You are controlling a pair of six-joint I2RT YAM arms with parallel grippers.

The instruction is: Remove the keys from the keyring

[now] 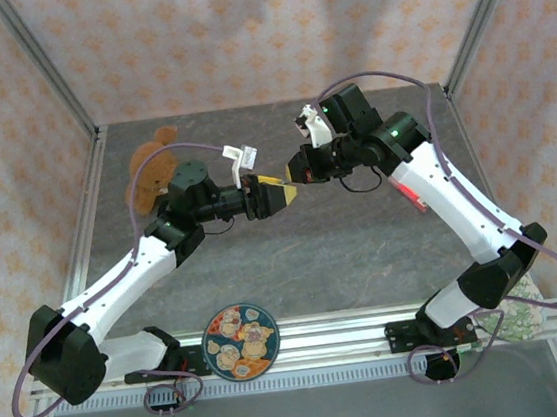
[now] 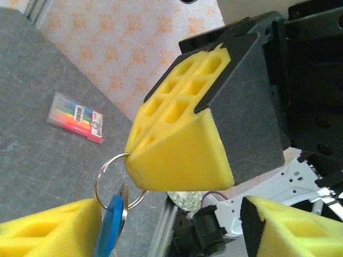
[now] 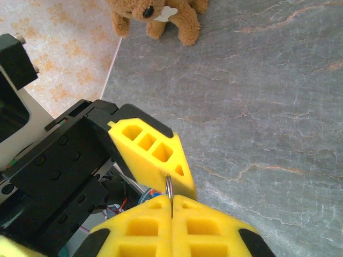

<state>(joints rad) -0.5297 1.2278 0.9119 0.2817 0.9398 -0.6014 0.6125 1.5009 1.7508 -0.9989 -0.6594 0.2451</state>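
Note:
My right gripper [image 3: 172,199] is shut on the thin metal keyring [image 3: 169,186], which it holds in the air above the middle of the table. In the left wrist view the keyring [image 2: 107,170] sticks out of the right gripper's tip [image 2: 140,160]. The keys [image 2: 125,199] hang from it edge-on: a thin silvery blade beside a blue head [image 2: 110,231]. My left gripper [image 2: 171,217] is open, its yellow fingers [image 2: 51,230] either side of the ring. The blue head lies right against the left-hand finger. From above, both grippers [image 1: 282,196] [image 1: 296,169] meet tip to tip.
A brown teddy bear [image 1: 153,164] sits at the back left of the grey table [image 1: 344,251]. A pack of coloured markers [image 2: 75,116] lies on the table to the right. A round patterned plate [image 1: 240,341] rests on the front rail between the arm bases.

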